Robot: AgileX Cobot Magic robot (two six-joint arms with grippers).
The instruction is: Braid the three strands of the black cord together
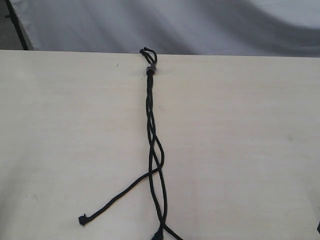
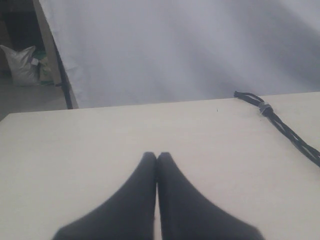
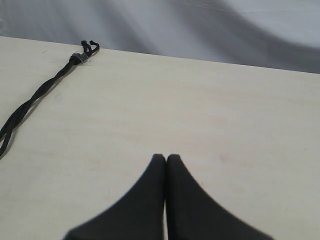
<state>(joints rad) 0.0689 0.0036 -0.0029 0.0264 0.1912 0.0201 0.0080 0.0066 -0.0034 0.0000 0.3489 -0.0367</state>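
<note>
1. Strand ends sat nearest in the exterior view. One knotted tip (image 1: 81, 220) lay out to the left on the table (image 1: 250, 150), and the other two ran off the bottom edge. The three strands (image 1: 156, 165) crossed loosely mid-table, then ran close together up to the grey band (image 1: 150, 70) at the far table edge. The loops (image 1: 148, 52) poked past that edge. The black cord (image 1: 149, 105) lay roughly straight down the middle.
2. Left wrist view: the left gripper (image 2: 156, 156) had its fingertips pressed together with nothing between them, over bare table. The black cord (image 2: 287, 132) lay well apart from it, with the grey band (image 2: 265, 108) near the table edge.
3. Right wrist view: the right gripper (image 3: 166, 158) was fully closed too and empty. The black cord (image 3: 42, 90) lay well off to one side, twisted below the grey band (image 3: 80, 58).
</note>
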